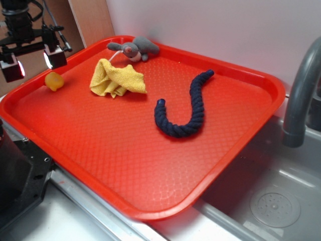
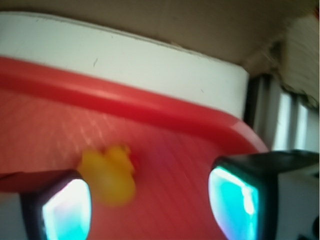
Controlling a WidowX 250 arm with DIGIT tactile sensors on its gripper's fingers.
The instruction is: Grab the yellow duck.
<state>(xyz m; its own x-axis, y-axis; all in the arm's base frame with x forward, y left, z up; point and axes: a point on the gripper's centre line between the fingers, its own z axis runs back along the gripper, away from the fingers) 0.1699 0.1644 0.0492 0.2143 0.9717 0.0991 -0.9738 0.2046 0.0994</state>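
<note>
Tool (image 1: 34, 63) hangs up in the air near the far left corner of the red tray (image 1: 125, 165), with its two fingers wide apart and nothing between them. In the wrist view the fingers (image 2: 67, 207) show at the bottom, one on each side, with a big gap in the middle.

The yellow duck (image 1: 54, 81) sits on the tray close to the left rim, just under and a bit to the side of the tool. It is near the yellow cloth (image 1: 118, 79) but not touching it. A grey plush mouse (image 1: 134, 49) lies behind the cloth, and a dark blue rope (image 1: 186, 108) curls in the middle of the tray, well apart from the duck.

I think this is the lining-up step. From the wrist, the duck (image 2: 110, 174) looks closer to one finger than the other, so it is not in the middle yet. Next, the tool should slide over a little until the duck sits between the fingers, then go down and squeeze gently. The duck is small and smooth, so it might pop out if pinched off to one side.
</note>
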